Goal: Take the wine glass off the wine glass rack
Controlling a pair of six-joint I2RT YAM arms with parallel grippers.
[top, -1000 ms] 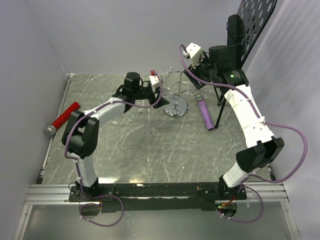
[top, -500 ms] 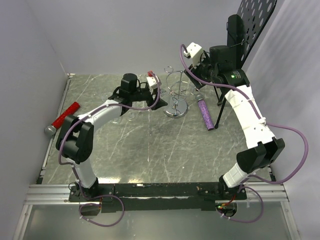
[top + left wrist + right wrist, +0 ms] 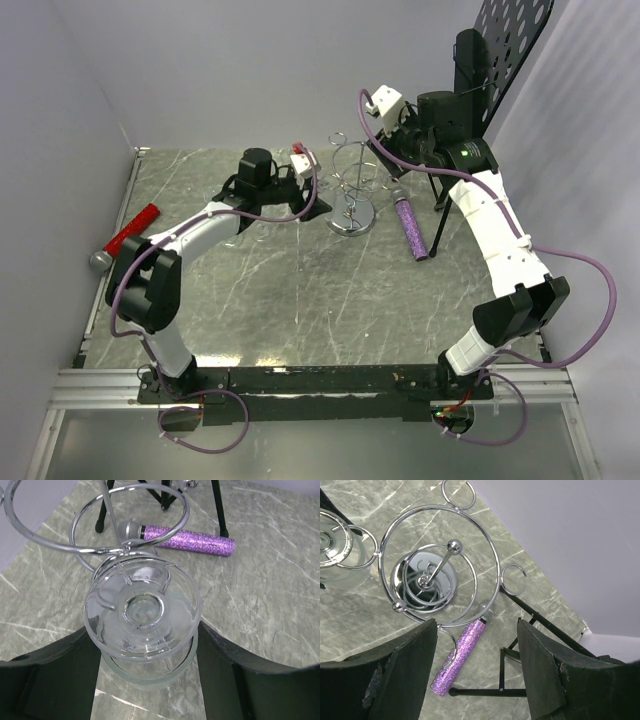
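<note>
Plainly, the left gripper (image 3: 145, 630) is clamped on the wine glass (image 3: 142, 612), its 2 dark fingers (image 3: 55, 680) pressed to either side of the inverted bowl; the glass hangs foot up, the foot resting at an outer wire loop of the wine glass rack (image 3: 422, 577), on the rack's left side in the top view; the rack's big chrome ring lies just beyond the foot. The right gripper (image 3: 477, 630) hovers above the rack, jaws spread wide with nothing between them, looking down on the central post and round disc base; a purple glitter microphone (image 3: 457, 655) lies on the marbled table (image 3: 260, 605) just beside that base; the black tripod stand (image 3: 515, 35) with its perforated panel rises behind the right arm.
</note>
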